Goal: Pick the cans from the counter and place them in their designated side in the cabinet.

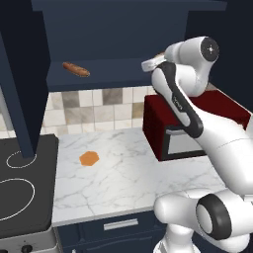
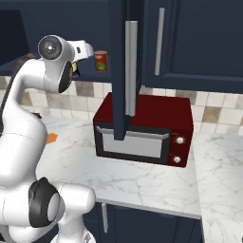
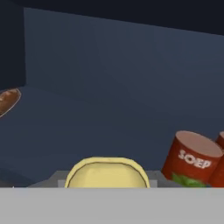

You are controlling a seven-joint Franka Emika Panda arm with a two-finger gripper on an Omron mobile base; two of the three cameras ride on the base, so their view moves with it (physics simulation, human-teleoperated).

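with its jaws clamped on the squat yellow-topped tin (image 3: pixel 107 173), the arm reaches into the dark navy wall cabinet (image 1: pixel 118 29), near the red soup can (image 3: pixel 191 159) on the shelf; next likely lowering and releasing.

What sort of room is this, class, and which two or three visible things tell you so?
A rendered kitchen: a black stovetop with white rings beside a white marble counter, a red microwave under dark navy wall cabinets, and a beige tiled backsplash.
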